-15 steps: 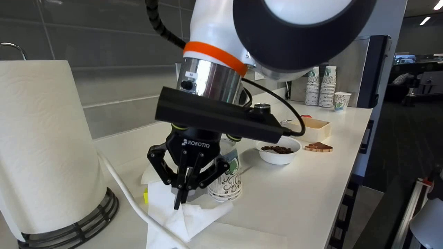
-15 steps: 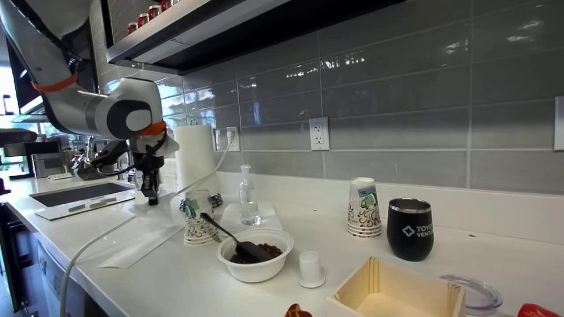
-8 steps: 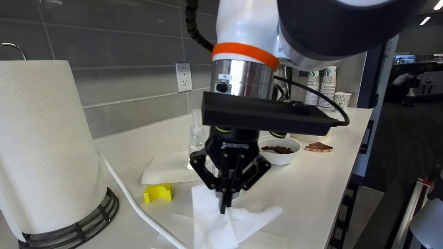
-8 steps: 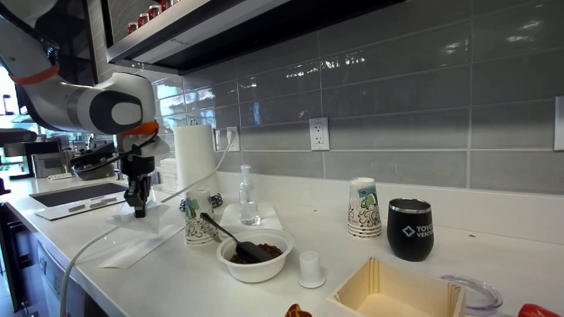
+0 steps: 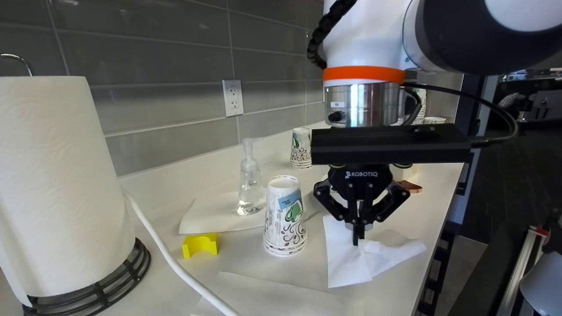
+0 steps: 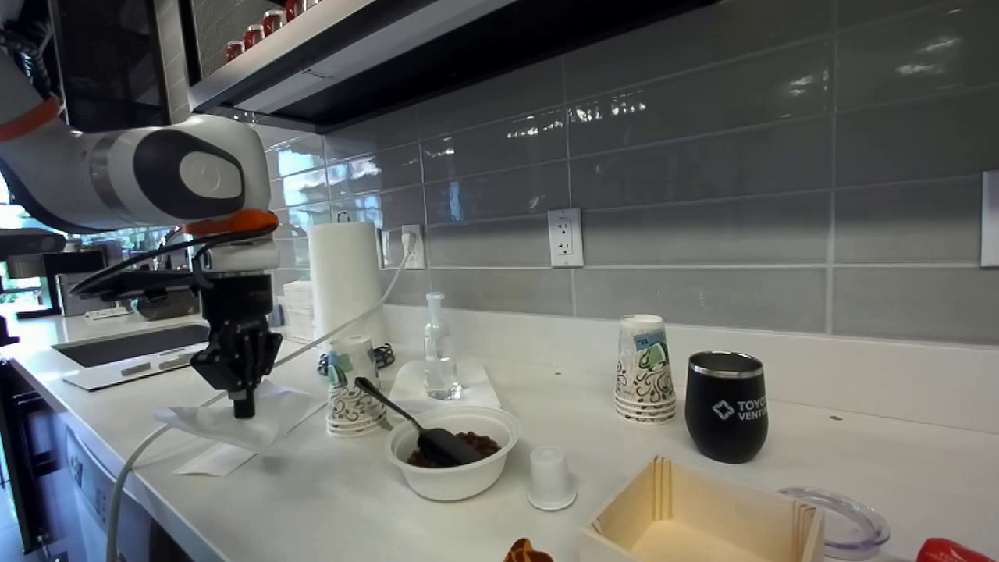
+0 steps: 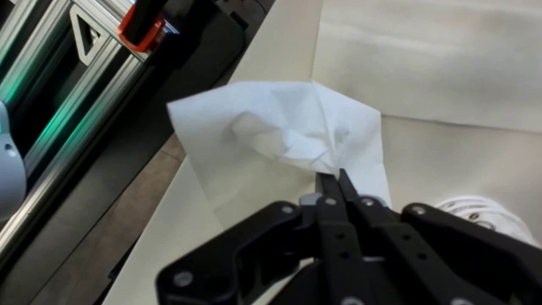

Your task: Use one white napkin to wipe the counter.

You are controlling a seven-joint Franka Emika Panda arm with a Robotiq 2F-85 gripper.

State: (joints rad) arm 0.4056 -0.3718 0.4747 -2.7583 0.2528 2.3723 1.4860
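Moved over the counter (image 5: 241,253), farther from the paper towel roll (image 5: 57,188): your gripper (image 5: 358,239) and the napkin (image 5: 369,261) it pinches.

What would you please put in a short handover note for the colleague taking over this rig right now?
Gripper: shut on the white napkin.
Napkin: rumpled where pinched, loose edges flaring out, over the counter close to its front edge, beside the stacked cups; whether it touches down is hard to tell.
Done: napkin grasped.
Left: wiping; these views don't show how much, if any, is finished. Probably best to press lightly and sweep, clear of the cups.
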